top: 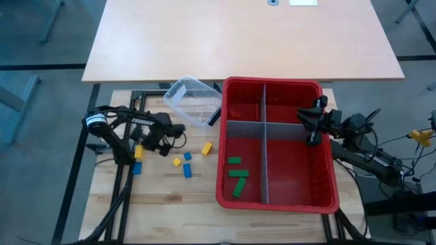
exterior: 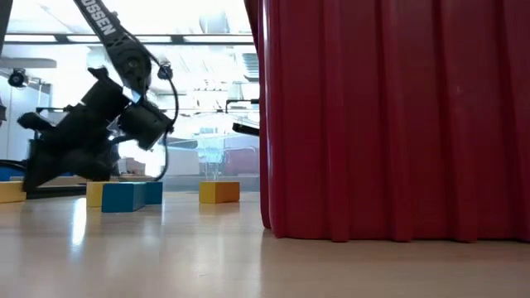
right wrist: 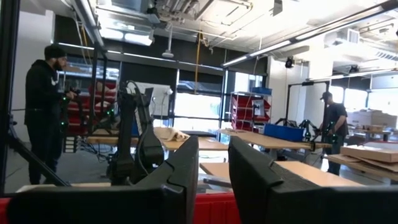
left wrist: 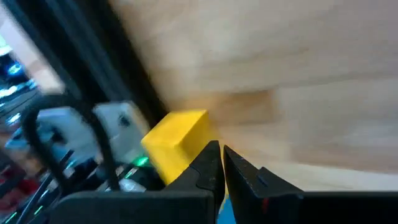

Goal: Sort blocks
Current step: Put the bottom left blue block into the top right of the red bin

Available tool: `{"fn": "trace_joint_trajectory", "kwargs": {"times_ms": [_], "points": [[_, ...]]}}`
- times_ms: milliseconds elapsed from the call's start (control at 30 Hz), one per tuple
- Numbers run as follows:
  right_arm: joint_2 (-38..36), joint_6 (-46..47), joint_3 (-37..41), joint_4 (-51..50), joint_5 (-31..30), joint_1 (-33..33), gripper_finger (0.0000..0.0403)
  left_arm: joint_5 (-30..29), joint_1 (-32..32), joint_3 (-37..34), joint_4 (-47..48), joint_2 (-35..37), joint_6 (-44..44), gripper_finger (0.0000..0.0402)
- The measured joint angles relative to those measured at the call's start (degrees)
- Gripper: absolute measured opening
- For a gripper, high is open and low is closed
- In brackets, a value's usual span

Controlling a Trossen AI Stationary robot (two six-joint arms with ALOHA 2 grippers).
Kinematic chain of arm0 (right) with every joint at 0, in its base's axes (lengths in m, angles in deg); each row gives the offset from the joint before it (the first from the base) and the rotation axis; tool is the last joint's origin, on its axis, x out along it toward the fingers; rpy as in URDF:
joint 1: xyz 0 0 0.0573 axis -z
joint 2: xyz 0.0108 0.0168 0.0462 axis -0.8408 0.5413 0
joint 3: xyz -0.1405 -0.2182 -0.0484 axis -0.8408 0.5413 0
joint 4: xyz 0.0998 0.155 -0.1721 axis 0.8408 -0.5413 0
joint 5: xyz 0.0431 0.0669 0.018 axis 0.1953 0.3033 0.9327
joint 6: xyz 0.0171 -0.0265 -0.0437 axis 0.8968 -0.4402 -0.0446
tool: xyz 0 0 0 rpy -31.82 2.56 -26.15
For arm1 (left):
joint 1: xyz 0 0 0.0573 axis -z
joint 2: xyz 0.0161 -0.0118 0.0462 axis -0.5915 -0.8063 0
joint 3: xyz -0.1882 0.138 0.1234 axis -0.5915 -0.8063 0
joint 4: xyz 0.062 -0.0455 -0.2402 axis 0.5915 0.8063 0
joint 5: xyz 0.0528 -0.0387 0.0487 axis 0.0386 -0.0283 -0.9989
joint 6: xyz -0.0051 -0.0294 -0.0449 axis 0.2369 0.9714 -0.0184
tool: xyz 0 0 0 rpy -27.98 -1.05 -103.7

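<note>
My left gripper (top: 144,145) is low over the table's left part, fingers shut, its tips (left wrist: 221,154) right beside a yellow block (left wrist: 177,140) (top: 138,151). A blue block (top: 137,167) lies just nearer. More blocks lie flat on the wood: yellow ones (top: 206,148) (top: 177,162) and blue ones (top: 187,156) (top: 187,170). Three green blocks (top: 238,175) lie in the red bin's (top: 327,197) near-left compartment. My right gripper (top: 313,124) (right wrist: 214,167) hangs over the bin's right side, slightly open, with nothing between its fingers. My left gripper has its shut fingers slanting down beside the yellow block's side (left wrist: 196,146), with nothing between them. Whether they touch the block I cannot tell. The block lies flat on the table.
A clear plastic tub (top: 193,101) stands tilted against the bin's far-left corner. Grey dividers (top: 264,126) split the bin into compartments. In the low view the bin's wall (exterior: 389,116) fills the right half. Black frame bars (top: 122,156) run along the table's left edge.
</note>
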Motion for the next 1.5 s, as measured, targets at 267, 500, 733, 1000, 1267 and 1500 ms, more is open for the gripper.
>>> {"fn": "trace_joint_trajectory", "kwargs": {"times_ms": [267, 500, 733, 1000, 1267, 1500], "points": [[0.0, -0.1, 0.0, 0.0, -0.1, 0.0, 0.0072, -2.7, 0.0, 2.2, 7.0, 0.5, 1.2, 0.0], [0.0, -0.3, 0.0, 0.0, -0.1, 0.0, 0.0056, -4.6, 0.0, 2.3, 10.6, 0.5, 3.0, 0.0], [0.0, -0.4, 0.0, 0.0, -0.1, 0.0, 0.0057, -1.5, -0.5, 2.1, 10.0, -0.6, 1.7, 0.0], [0.0, -0.4, 0.0, 0.0, -0.1, 0.0, 0.0072, 1.4, -0.6, 1.8, 9.0, -2.4, 2.0, 0.0], [0.0, -0.4, 0.0, 0.0, -0.1, 0.0, 0.0073, 4.0, -1.3, -1.5, 1.8, -3.0, 2.0, 0.0], [0.0, -1.4, 0.0, 0.1, 0.0, 0.0, 0.0059, 6.0, -0.9, -0.5, -4.2, -3.9, 0.2, 0.0]]}}
